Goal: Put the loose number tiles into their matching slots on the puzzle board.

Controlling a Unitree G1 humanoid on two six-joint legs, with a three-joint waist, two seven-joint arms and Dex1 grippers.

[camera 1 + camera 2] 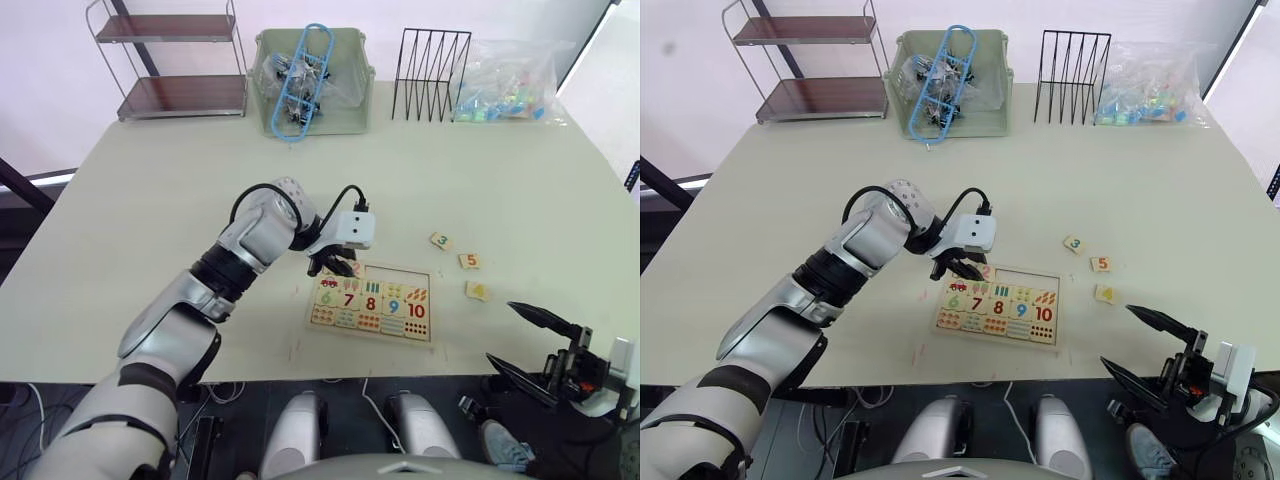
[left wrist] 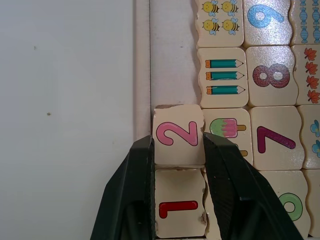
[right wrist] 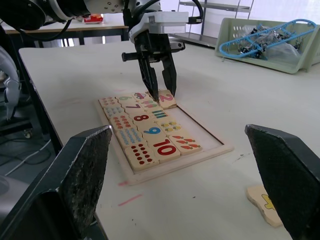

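My left gripper (image 2: 177, 150) pinches the 2 tile (image 2: 178, 134) in the board's (image 1: 371, 304) far row, just right of the seated 1 tile (image 2: 179, 209). Tiles 3 (image 1: 441, 241), 5 (image 1: 468, 261) and 4 (image 1: 477, 291) lie loose to the board's right. My right gripper (image 1: 530, 345) hangs wide open, near right.

One puzzle board (image 1: 420, 335), holding two small number tiles in its top row: tile 1 (image 2: 179, 209) and tile 2 (image 2: 178, 134). Three loose number tiles on the table (image 1: 150, 200): tile 3 (image 1: 441, 241), tile 5 (image 1: 468, 261), tile 4 (image 1: 477, 291). One green bin (image 1: 350, 115), one two-tier shelf (image 1: 180, 97), one black wire rack (image 1: 432, 62), one clear bag (image 1: 510, 80), two grippers: left (image 1: 330, 266), right (image 1: 522, 342).
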